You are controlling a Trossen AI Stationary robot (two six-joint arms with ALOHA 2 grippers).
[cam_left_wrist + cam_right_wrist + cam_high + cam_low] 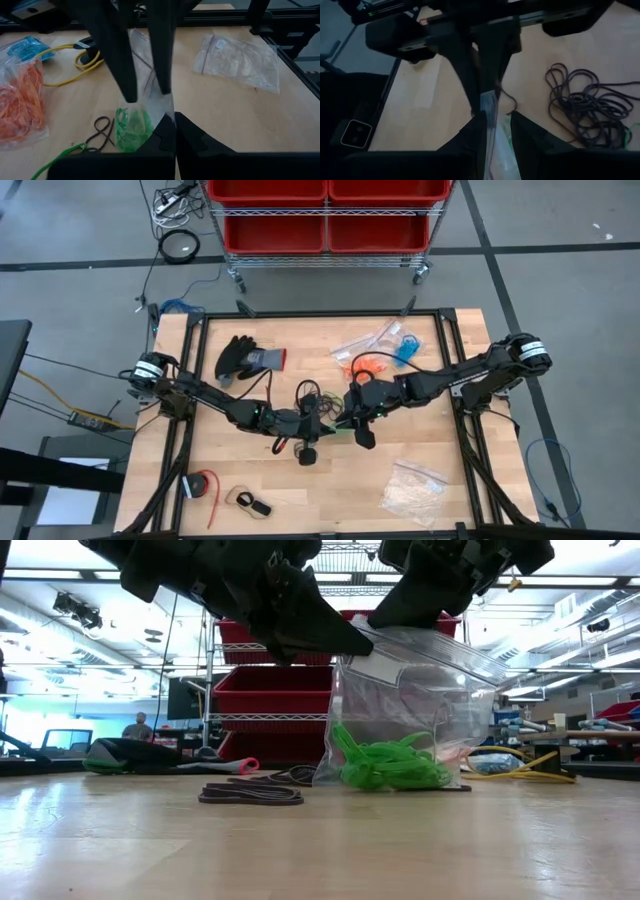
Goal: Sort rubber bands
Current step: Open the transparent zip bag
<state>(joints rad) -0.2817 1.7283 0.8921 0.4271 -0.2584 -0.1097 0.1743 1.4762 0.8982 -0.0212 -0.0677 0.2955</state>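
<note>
**Both tools on one bag, mid-bench**

Left tool (pixel 345 638) clamped tight on the clear bag's (pixel 420 700) rim. Right tool (pixel 400 615) straddles the rim opposite, fingers partly apart. Green rubber bands (pixel 385 765) sit inside; black bands (pixel 250 795) lie loose just beside.

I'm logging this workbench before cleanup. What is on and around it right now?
Clear bag: one, held up at table centre, green rubber bands inside.
Black rubber bands: a loose pile, beside that bag.
Orange rubber bands: a bunch, in a clear bag, far side.
Blue rubber bands: a bunch, bagged, far side.
Glove: one, black and grey, far left.
Empty clear bag: one, near right.
Yellow cable: one, by the orange bands.
Red bins: on a cart behind the table.
Left gripper: shut on the bag's rim.
Right gripper: part open around the bag's rim.
</note>
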